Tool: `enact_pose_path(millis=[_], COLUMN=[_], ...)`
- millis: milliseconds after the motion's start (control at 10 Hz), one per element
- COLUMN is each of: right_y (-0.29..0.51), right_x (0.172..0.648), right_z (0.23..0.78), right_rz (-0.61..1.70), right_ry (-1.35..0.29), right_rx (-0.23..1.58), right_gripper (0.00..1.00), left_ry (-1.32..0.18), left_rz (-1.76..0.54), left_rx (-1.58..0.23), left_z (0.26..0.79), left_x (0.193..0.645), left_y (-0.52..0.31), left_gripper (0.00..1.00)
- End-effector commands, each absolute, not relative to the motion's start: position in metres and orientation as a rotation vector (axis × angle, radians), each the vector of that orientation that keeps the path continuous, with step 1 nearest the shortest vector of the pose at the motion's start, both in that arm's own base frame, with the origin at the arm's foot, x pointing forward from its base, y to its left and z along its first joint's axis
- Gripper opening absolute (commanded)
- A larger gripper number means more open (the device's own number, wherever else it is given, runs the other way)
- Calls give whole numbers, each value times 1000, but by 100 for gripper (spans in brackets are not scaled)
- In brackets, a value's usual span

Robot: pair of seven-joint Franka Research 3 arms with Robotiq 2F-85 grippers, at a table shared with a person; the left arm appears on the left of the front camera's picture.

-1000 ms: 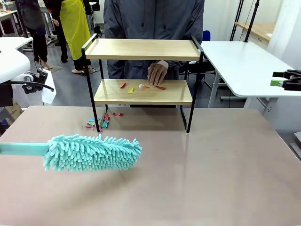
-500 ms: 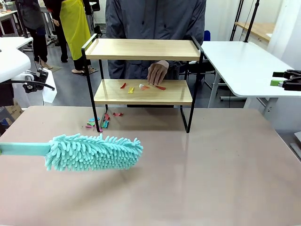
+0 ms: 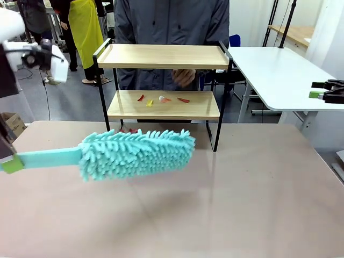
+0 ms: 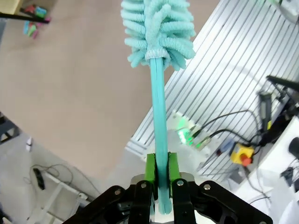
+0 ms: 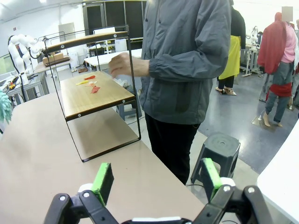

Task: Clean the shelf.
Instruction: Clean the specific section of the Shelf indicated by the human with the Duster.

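The shelf point(image 3: 164, 56) stands at the table's far side, two wooden boards in a black frame. Several coloured scraps point(image 3: 161, 100) lie on its lower board, and more scraps point(image 4: 32, 24) lie on the table by its left leg. My left gripper point(image 3: 9, 164) is shut on the teal handle of a fluffy duster point(image 3: 137, 153), held level just in front of the shelf. The left wrist view shows the green pads point(image 4: 150, 168) clamping the handle. My right gripper point(image 5: 156, 179) hangs open and empty, far right point(image 3: 317, 90). A person's hand point(image 3: 184, 75) hovers behind the shelf.
The person stands right behind the shelf point(image 5: 93, 91), hand point(image 5: 126, 65) raised near its upper board. A white side table point(image 3: 279, 75) stands to the right. The brown table point(image 3: 242, 204) has free room at front and right.
The duster has risen and swung right toward the shelf, hiding the table scraps in the front view. The person's hand has drawn back from the lower board. The right gripper has stayed put.
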State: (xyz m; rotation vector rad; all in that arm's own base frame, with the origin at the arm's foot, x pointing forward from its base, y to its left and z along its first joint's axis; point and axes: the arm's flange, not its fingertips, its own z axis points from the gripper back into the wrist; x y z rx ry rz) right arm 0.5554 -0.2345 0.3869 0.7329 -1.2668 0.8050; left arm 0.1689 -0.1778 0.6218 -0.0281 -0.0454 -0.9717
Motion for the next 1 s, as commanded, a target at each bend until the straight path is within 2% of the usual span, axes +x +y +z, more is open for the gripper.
enact_pose_path(millis=[0, 400, 700, 900], right_y=[-233, -233, -233, -233], right_x=[556, 556, 556, 556], right_z=[389, 389, 389, 389], right_rz=[808, 808, 808, 808], right_ry=[-1265, -1265, -1265, -1265], right_rx=[727, 727, 727, 727], right_gripper=[100, 100, 100, 100], left_ry=[-61, -112, -169, -207], left_rz=[-849, -640, -386, -352], left_rx=[-117, -264, -237, -239], left_z=[633, 640, 639, 639], left_x=[168, 191, 209, 226], left_y=[-209, -283, -328, -359], left_gripper=[13, 13, 13, 13])
